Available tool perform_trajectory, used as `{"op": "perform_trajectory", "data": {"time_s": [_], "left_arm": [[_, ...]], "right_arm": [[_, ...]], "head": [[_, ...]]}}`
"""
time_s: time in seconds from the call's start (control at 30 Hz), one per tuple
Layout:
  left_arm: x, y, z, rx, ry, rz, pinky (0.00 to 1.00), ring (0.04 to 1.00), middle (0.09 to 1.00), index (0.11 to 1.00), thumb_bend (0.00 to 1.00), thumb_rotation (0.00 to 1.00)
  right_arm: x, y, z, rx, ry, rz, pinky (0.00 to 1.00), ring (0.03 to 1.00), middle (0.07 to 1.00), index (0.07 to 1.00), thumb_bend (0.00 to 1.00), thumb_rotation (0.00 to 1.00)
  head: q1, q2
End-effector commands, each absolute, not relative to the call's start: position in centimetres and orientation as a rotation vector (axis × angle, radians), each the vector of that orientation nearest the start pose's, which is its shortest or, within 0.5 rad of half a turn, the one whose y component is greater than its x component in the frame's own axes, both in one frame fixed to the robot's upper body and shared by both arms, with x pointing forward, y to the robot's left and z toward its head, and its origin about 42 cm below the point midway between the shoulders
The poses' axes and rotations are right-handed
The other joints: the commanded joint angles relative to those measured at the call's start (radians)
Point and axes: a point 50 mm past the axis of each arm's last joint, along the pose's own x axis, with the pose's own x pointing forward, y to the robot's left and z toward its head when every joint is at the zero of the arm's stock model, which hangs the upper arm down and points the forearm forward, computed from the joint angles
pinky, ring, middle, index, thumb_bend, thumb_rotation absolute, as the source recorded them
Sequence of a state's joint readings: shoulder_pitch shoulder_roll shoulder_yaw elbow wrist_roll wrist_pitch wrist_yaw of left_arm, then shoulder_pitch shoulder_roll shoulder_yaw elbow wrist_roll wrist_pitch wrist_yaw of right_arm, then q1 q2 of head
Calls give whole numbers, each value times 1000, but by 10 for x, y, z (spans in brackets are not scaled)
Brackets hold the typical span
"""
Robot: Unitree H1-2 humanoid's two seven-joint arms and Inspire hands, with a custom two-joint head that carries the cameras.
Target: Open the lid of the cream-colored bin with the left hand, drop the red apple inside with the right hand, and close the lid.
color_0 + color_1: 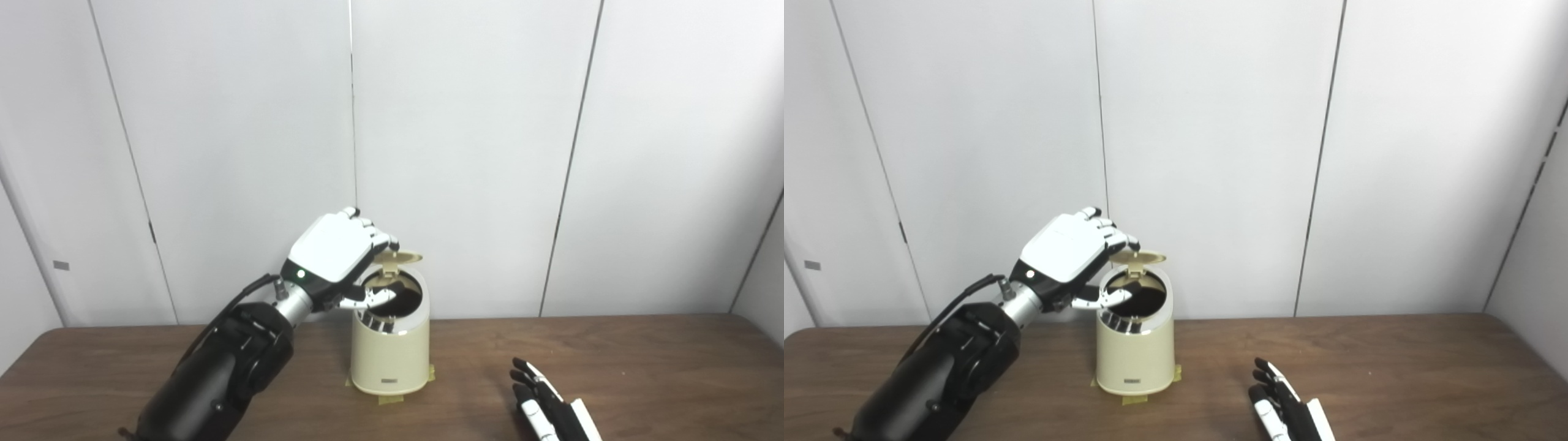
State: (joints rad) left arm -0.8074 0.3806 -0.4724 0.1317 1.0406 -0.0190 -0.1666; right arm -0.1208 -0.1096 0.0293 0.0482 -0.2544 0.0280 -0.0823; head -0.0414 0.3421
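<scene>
The cream-colored bin (390,352) is standing upright near the middle of the table (643,361), close to the far wall, with bits of tape at its base that look to be pinning it down. Its lid (401,257) is tilting up at the far side of the rim, and the left hand (334,254) is curling over it from the left – fingertips (386,241) touching the lid's upper edge, thumb reaching across the dark mouth below. Whether the fingers are actually pinching the lid or only resting against it is hard to tell.

The bin is looking like thin, light plastic, stiff but easy to tip, so the tape is probably doing useful work. The lid seems small, hinged and smooth; its raised front edge is the natural place to press or hook, and a gentle push should be enough.

The right hand (548,407) is hovering over the table at the near right, fingers straight and a little apart, holding nothing, its wrist cut off by the bottom edge.

The red apple is not showing anywhere on the table – it may be down inside the bin, but the interior is too dark to make out
</scene>
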Motion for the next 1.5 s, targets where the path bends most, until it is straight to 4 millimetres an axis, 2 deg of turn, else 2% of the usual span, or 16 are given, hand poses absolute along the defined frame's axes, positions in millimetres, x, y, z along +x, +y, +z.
{"op": "perform_trajectory", "data": {"time_s": [0.0,0.3,0.7,0.93,1.1,1.47], "left_arm": [[460,156,339,1661,-729,-216,940,847,778,773,471,759],[458,154,329,1640,-715,-256,924,831,774,768,465,737],[459,148,306,1593,-655,-335,879,831,788,778,480,634],[459,148,298,1576,-641,-351,869,832,802,782,486,675],[456,148,293,1577,-624,-372,874,839,809,786,490,653],[447,147,289,1642,-613,-395,891,842,796,785,492,610]], "right_arm": [[328,-241,124,-391,-73,-50,755,850,874,900,568,1000],[331,-247,128,-354,-86,-62,771,855,875,893,514,1000],[330,-251,133,-326,-94,-72,797,863,886,899,528,1000],[329,-253,135,-301,-83,-99,823,858,878,894,546,979],[327,-253,137,-287,-74,-108,821,853,875,889,519,964],[326,-252,138,-287,-71,-116,803,850,873,887,532,953]], "head": [[0,1],[0,4],[-9,24],[-15,37],[-17,44],[-23,69]]}}
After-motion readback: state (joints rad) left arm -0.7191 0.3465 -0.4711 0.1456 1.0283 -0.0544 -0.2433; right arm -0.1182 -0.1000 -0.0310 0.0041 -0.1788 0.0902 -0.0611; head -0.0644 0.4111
